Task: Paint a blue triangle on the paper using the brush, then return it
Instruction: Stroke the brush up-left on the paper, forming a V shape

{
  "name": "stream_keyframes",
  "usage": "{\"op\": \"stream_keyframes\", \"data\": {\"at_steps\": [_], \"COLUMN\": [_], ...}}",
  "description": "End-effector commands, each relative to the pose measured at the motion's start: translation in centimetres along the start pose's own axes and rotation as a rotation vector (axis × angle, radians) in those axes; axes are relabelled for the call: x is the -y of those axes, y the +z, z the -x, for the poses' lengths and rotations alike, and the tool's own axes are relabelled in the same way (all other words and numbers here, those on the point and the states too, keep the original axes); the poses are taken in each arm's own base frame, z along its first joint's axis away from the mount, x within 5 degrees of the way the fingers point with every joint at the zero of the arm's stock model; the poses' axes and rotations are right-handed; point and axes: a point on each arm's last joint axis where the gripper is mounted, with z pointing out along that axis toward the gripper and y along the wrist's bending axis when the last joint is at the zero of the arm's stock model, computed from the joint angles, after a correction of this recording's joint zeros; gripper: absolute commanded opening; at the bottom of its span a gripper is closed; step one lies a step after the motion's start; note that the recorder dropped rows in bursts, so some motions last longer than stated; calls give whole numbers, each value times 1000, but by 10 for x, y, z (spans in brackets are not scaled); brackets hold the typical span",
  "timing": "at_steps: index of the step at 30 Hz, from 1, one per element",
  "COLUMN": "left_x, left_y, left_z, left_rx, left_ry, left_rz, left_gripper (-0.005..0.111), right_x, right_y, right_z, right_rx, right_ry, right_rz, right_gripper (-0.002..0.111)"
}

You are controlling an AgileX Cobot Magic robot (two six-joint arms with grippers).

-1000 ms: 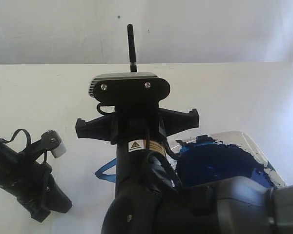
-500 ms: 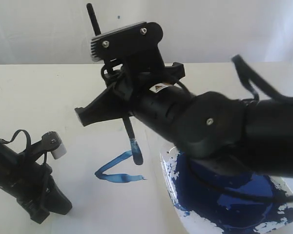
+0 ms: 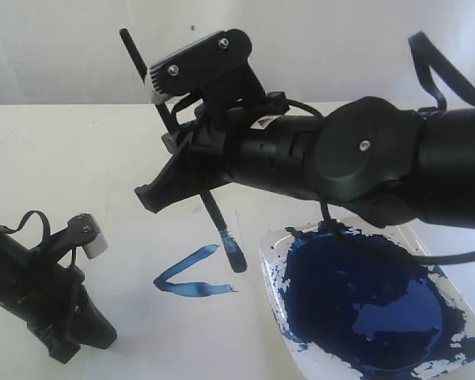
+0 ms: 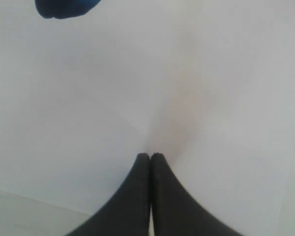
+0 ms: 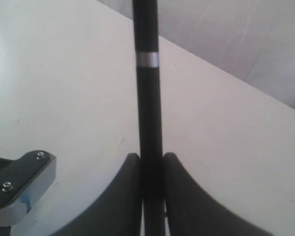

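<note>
nearby — paint tray (image 3: pixel 267 252) just beside brush (image 3: pixel 218 222) tip

A cream-white tabletop (image 3: pixel 55 150) fills the exterior view from 9 o'clock across to 3 o'clock and down to 6 o'clock. Its surface is matte and evenly lit, with only soft, faint shadows on it. Behind it, from 10 o'clock through 12 to 2 o'clock, rises a pale grey-white wall (image 3: pixel 340 39) with faint creases like hung cloth, and it meets the tabletop's far edge in a straight horizontal line. The light is bright and diffuse, without hard glare.
</note>
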Motion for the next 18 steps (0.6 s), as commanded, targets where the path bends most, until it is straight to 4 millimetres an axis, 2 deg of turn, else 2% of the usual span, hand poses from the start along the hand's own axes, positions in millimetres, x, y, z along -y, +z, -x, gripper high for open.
{"op": "stream_keyframes", "data": {"at_steps": [1,12,15,18], "left_x": [4,4,4,4], "left_y": [0,0,0,0], "left_z": [-1,-1,-1,-1], "left_rx": [1,1,1,1], "left_ry": [0,0,0,0], "left_rz": [-28,-30,-30,-30], "left_gripper": [0,0,0,0], "right_x": [5,22,22,27], "right_y": [6,7,3,-2], "right_z": [10,38,49,58], "right_rx": [-11,-3,60,206], "right_ry": [1,72,93,132], "right_rz": [40,152,317,464], "right_gripper": [0,0,0,0]}}
